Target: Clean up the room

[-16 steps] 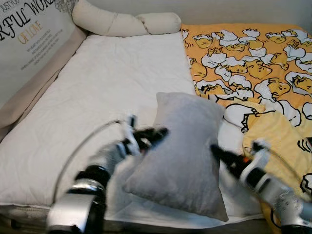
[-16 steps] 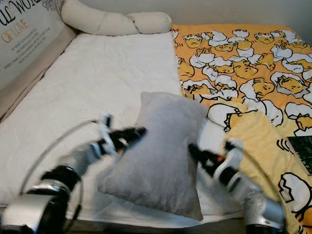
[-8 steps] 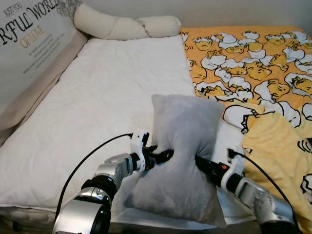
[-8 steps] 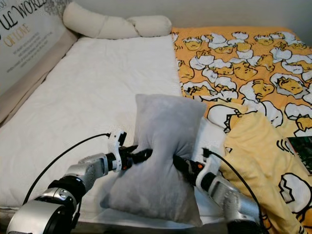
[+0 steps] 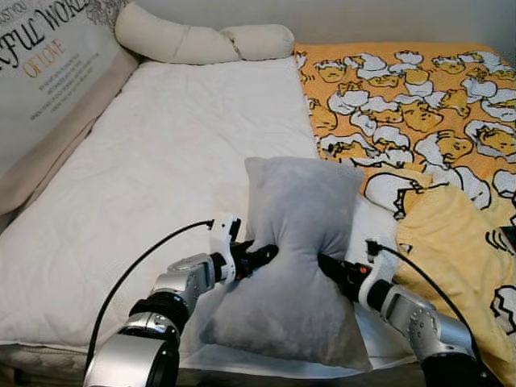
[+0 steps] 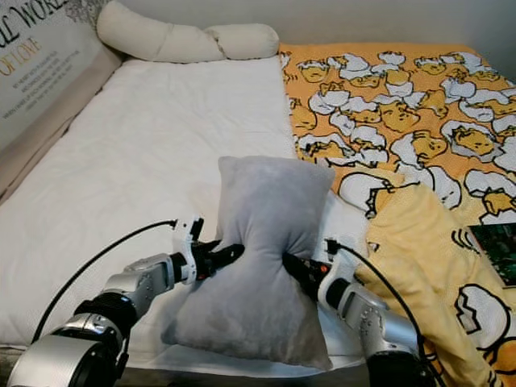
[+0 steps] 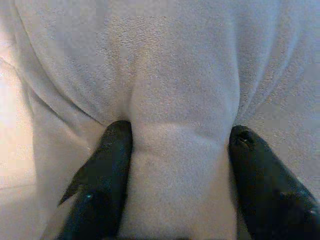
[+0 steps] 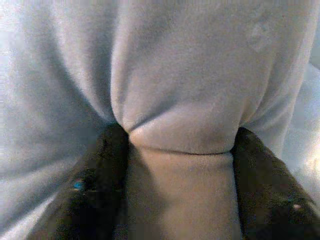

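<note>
— Grey plush, that pillow. Where does it sit?

— Near the front edge of the white mattress, just beside the yellow duck blanket.

— And the grip?

— The left gripper and right gripper each pinch a fold of fabric at its waist, from opposite sides.

— How should the lift go?

— Probably both arms rising together, level, so neither fold slips, then carried toward the cream bolster.
</note>
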`<state>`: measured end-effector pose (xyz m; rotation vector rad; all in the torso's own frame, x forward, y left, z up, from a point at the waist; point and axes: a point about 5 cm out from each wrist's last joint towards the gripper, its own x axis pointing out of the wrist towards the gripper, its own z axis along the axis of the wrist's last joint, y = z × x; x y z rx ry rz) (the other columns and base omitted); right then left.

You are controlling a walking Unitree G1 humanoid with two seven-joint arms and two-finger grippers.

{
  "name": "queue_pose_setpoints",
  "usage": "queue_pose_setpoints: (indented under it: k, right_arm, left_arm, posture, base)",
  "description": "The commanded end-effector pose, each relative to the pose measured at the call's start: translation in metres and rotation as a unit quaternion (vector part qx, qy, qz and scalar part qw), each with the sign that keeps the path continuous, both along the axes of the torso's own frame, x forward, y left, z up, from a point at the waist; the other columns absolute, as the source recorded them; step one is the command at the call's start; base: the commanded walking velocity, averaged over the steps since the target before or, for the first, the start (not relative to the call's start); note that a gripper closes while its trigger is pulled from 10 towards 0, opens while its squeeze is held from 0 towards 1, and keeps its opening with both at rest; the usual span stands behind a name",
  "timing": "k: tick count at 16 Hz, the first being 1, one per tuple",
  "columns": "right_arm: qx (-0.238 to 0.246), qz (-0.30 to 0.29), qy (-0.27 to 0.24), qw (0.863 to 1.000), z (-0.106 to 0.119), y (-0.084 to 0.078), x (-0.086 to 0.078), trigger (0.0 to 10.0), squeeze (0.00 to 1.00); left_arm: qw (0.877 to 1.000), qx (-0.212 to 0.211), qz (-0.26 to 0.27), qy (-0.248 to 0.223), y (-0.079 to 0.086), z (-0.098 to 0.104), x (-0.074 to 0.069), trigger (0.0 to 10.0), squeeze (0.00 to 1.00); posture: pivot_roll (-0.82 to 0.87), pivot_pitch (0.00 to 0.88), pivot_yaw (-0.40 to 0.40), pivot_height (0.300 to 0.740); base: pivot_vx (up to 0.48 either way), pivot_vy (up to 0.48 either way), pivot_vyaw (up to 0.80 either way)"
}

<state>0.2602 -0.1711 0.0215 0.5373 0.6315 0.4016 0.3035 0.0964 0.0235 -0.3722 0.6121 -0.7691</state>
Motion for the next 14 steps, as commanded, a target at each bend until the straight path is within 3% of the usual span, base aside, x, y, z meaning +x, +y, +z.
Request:
queue_pose_setpoints:
  k: [1,3,4,6,9,14]
  right_arm:
    - [-0.011,0.019,0.001,1.000,-0.002,0.011,0.001,0.0,0.00]
    - [-0.015,0.020,-0.005,1.000,-0.002,0.012,0.002,0.0,0.00]
    - [-0.016,0.023,-0.015,0.999,0.000,0.015,0.004,0.0,0.00]
    - [-0.015,0.024,-0.029,0.999,0.006,0.017,0.008,0.0,0.00]
    - [-0.012,0.031,-0.037,0.999,0.012,0.024,0.011,0.0,0.00]
    - [-0.014,0.037,-0.048,0.998,0.022,0.034,0.015,0.0,0.00]
  left_arm:
    - [0.999,0.010,-0.005,0.046,-0.001,-0.015,-0.014,0.0,0.00]
    - [0.999,0.012,-0.001,0.048,0.000,-0.016,-0.014,0.0,0.00]
    - [0.999,0.038,-0.003,0.033,0.003,-0.018,-0.014,0.0,0.00]
    - [0.998,0.053,0.009,0.022,0.005,-0.016,-0.012,0.0,0.00]
    - [0.999,0.031,0.013,-0.013,0.001,-0.006,-0.006,0.0,0.00]
    - [1.000,0.025,0.002,-0.019,-0.010,-0.001,-0.006,0.0,0.00]
  posture:
    - [-0.09,0.000,0.031,0.740]
    - [-0.09,0.000,0.032,0.740]
    - [-0.10,0.000,0.034,0.740]
    - [-0.09,0.000,0.036,0.740]
    - [-0.09,0.000,0.040,0.740]
    - [-0.10,0.000,0.042,0.740]
  base:
    - [0.000,0.000,0.00]
    - [0.000,0.000,0.00]
    - [0.000,0.000,0.00]
    - [0.000,0.000,0.00]
    - [0.000,0.000,0.00]
    - [0.000,0.000,0.00]
